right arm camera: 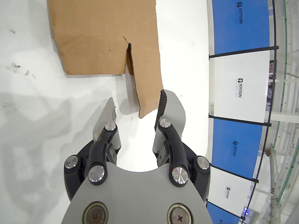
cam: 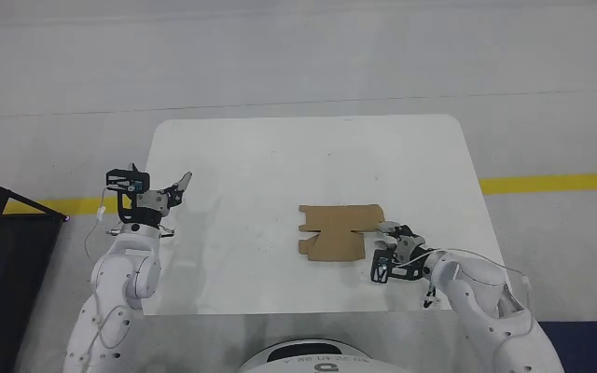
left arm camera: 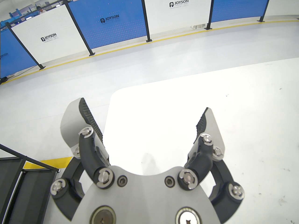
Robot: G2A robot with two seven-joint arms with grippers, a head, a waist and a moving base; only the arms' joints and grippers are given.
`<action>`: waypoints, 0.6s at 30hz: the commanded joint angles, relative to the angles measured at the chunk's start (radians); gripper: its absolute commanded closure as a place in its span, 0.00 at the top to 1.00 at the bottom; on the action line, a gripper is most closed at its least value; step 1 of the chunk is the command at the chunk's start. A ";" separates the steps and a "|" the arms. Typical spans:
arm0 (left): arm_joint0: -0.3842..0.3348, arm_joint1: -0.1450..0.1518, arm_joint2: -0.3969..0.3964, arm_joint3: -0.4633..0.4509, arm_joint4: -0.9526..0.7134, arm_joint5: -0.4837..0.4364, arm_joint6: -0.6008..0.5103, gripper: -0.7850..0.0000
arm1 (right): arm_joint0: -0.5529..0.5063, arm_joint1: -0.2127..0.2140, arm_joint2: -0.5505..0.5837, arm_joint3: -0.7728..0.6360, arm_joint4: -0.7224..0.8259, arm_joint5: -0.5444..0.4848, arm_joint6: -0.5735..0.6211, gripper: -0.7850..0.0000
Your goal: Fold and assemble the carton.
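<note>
Currently the carton [cam: 340,232] lies flat on the table [cam: 252,158], right of centre in the top view. I judge that it may slide away, or the flap may slip out when the fingers close, because only the flap's tip is inside. This tip lies between the parted fingers of the right gripper [right arm camera: 136,97], just beside one pad. The left gripper [left arm camera: 144,104], also spread and empty, hangs at the frame's left, well apart.
</note>
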 commanded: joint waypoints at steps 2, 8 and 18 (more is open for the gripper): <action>0.000 0.000 0.000 0.000 0.000 0.000 0.000 1.00 | 0.027 -0.002 -0.030 0.020 -0.037 0.018 0.037 0.45; 0.000 0.000 0.000 0.000 0.000 0.000 0.000 1.00 | 0.077 -0.006 -0.096 0.046 -0.086 0.040 0.069 0.41; 0.000 0.000 0.000 0.000 0.000 0.000 0.000 1.00 | 0.252 -0.035 -0.286 0.104 -0.172 0.165 0.130 0.00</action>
